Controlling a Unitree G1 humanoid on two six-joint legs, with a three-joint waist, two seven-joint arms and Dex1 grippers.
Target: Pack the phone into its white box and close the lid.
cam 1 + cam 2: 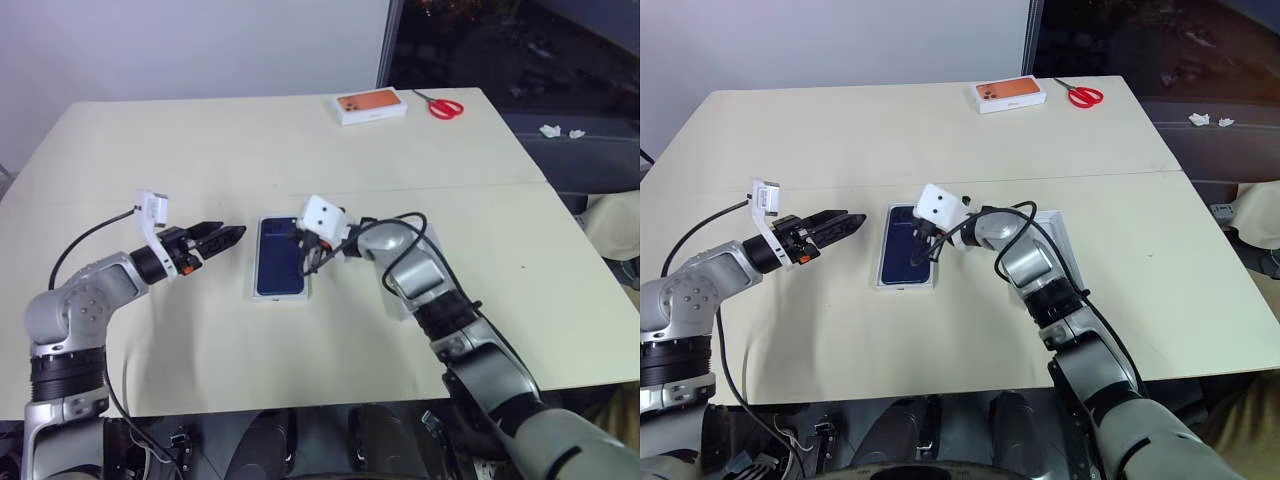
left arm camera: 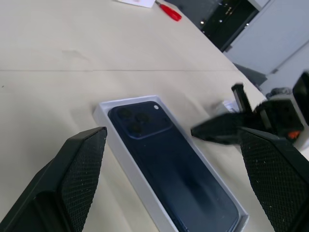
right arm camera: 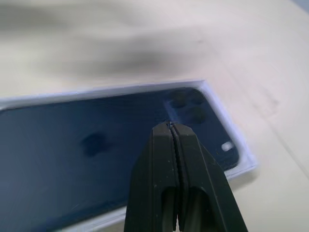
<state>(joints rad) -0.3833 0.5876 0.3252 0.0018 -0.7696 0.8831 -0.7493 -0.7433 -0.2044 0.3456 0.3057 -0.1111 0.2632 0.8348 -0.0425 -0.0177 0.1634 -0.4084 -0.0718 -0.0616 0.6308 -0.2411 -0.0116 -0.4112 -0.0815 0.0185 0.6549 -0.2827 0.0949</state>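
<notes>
While the beige counter [image 1: 300, 150] carries everything, the white box [image 1: 255, 292] lies near its middle, with the phone [image 1: 280, 258] inside, back side up. The lid [image 1: 1065, 240] lies right of the box, mostly hidden behind the right arm. The left gripper [image 1: 228, 236] hovers just left of the box, fingers spread. The right gripper [image 3: 171, 126] is over the phone, fingers pressed together, holding nothing.

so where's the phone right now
The phone lies flat inside the white box at the middle of the table, between the open left gripper and the shut right gripper over its far end.
</notes>
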